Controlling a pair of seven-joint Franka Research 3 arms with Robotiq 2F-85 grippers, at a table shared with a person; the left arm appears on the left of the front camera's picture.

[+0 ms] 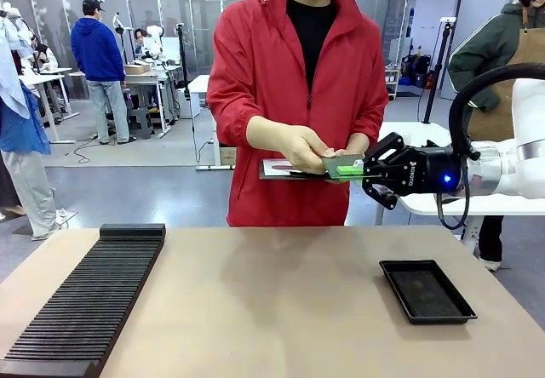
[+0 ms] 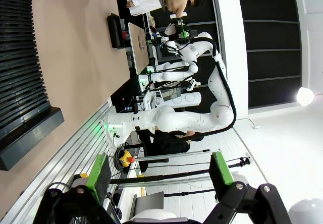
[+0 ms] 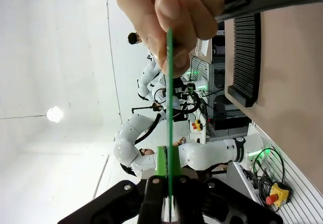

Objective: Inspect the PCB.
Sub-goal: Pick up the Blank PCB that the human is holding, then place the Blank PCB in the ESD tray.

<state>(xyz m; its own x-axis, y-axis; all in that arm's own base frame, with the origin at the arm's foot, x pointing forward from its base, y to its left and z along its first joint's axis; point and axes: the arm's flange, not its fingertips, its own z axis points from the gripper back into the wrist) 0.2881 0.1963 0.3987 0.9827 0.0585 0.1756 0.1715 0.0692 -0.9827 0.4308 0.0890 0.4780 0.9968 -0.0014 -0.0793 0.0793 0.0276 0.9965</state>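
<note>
PCB (image 1: 342, 167): thin green rectangular circuit board, in the air beyond the table's far edge; edge-on (image 3: 169, 108) in the right wrist view
right gripper (image 1: 362, 172): jaws pinching the PCB's near end
person's hand (image 1: 305, 146): pinches its far end; dark flat clipboard (image 1: 279, 170) seemingly just beneath
left gripper (image 2: 160, 168): jaws spread wide
</note>
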